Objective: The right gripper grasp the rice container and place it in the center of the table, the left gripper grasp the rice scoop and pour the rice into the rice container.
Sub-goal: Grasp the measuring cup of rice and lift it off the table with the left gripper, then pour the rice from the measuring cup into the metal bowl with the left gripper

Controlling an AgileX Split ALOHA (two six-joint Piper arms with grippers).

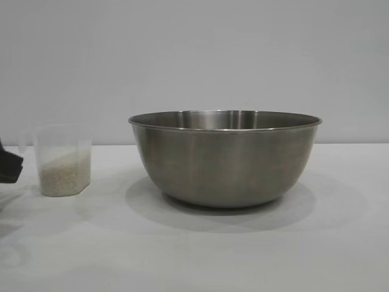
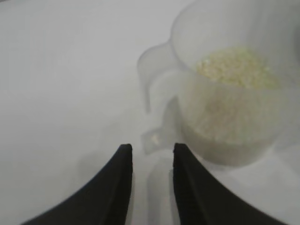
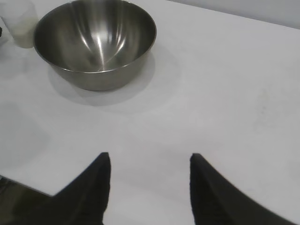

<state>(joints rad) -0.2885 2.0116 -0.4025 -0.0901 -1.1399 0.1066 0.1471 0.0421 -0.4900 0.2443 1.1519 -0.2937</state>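
Observation:
The rice container, a wide steel bowl, stands upright in the middle of the white table; the right wrist view shows the rice container with nothing inside. To its left stands the rice scoop, a translucent cup about a third full of rice. At the picture's left edge my left gripper sits close beside the scoop. Its fingers are open by a narrow gap, with the scoop's handle just ahead of the tips and the rice beyond. My right gripper hangs open over bare cloth, far from the bowl.
A plain grey wall runs behind the table. The table's edge shows beside the right gripper's finger. The scoop stands just left of the bowl in the right wrist view. Bare cloth lies in front of and to the right of the bowl.

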